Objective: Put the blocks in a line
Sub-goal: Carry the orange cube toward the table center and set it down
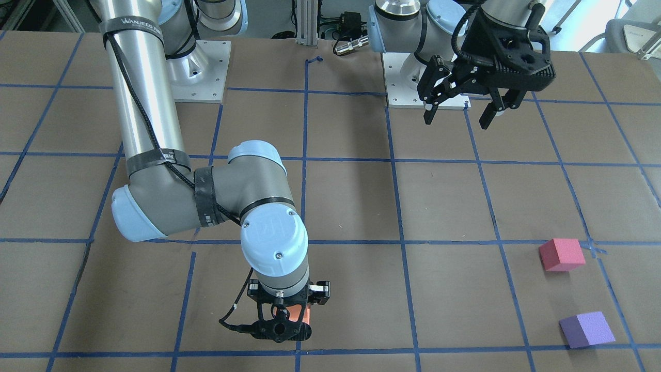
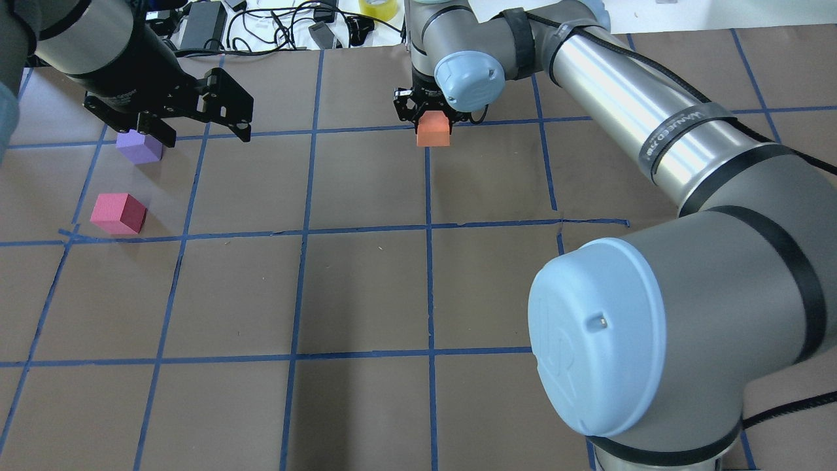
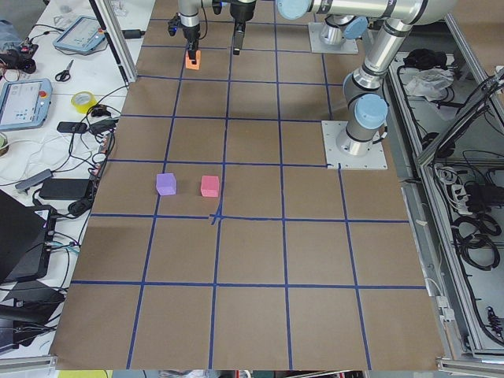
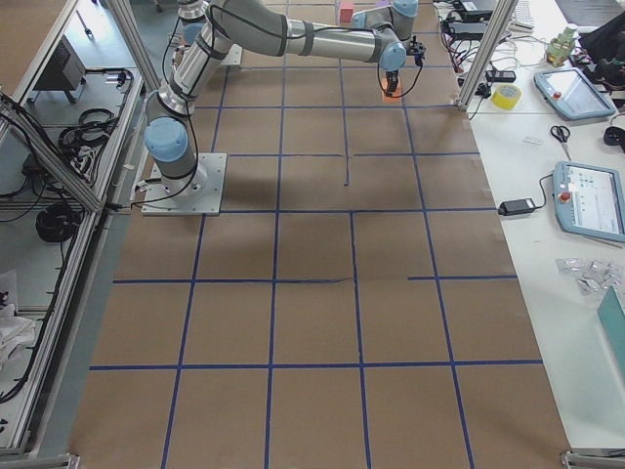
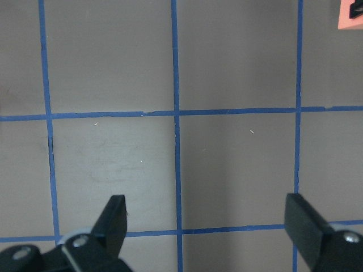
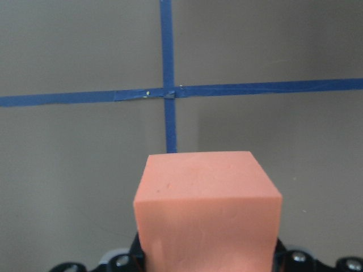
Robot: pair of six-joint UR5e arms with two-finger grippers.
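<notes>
My right gripper (image 2: 431,122) is shut on the orange block (image 2: 433,130) low over the far middle of the table, close to a blue tape crossing. The block fills the lower middle of the right wrist view (image 6: 207,215) and partly shows under the gripper in the front view (image 1: 300,313). The purple block (image 2: 138,146) and the pinkish-red block (image 2: 118,212) sit on the table at the far left, about a block's width apart. My left gripper (image 2: 201,133) is open and empty, raised high above the middle of the table. It also shows in the left wrist view (image 5: 207,214).
Blue tape lines (image 2: 428,288) divide the brown table into squares. Cables, adapters and a yellow tape roll (image 2: 379,8) lie past the far edge. The arms' white base plates (image 1: 199,72) are bolted on the robot's side. The right arm's elbow (image 2: 601,340) looms over the near right.
</notes>
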